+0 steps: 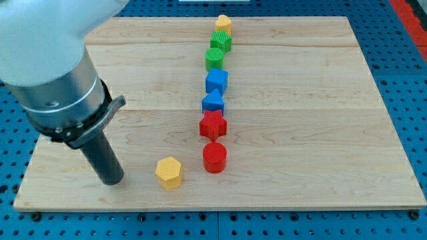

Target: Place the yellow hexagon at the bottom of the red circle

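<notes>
My tip [112,181] stands on the desk [320,133] at the near left; the arm ends in a plain dark rod and has no jaws, so nothing there is spread or pressed together. Just to the right of my tip, apart from it, lies the yellow hexagon [169,173], close to the near edge. To the right of the hexagon and a little farther is the red circle [214,157]; the two are near each other, and I think a thin gap stays between them, though the view is not sharp enough to be sure. So the hexagon sits at the near left of the circle. From the red circle a line of blocks runs toward the far edge: a red star [213,125], then a blue block [213,102], maybe a triangle, then a blue block of unclear shape [217,81], a green round block [215,58], a green block [221,41] that looks like a star, and at the far end a small yellow block [223,23].
</notes>
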Robot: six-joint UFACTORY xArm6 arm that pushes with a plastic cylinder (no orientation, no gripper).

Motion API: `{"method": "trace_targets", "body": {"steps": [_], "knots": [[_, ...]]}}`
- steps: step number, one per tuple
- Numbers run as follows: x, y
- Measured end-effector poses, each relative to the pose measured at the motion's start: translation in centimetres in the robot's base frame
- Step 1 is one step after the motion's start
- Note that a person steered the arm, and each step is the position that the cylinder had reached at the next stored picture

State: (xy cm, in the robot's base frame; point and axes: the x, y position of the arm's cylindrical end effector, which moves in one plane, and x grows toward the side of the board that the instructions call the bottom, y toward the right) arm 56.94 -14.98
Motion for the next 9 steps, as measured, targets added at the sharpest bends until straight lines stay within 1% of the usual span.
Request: {"method": "trace_targets", "body": {"steps": [1,2,3,4,5,6,7,8,9], "knots": [[-0.9,6.4],[0.8,9.7],[2.2,9.9],[3.9,6.9],[4.7,11.3],[4.9,12.8],[4.9,12.9],[4.8,20.4],[2.8,30.2]]}}
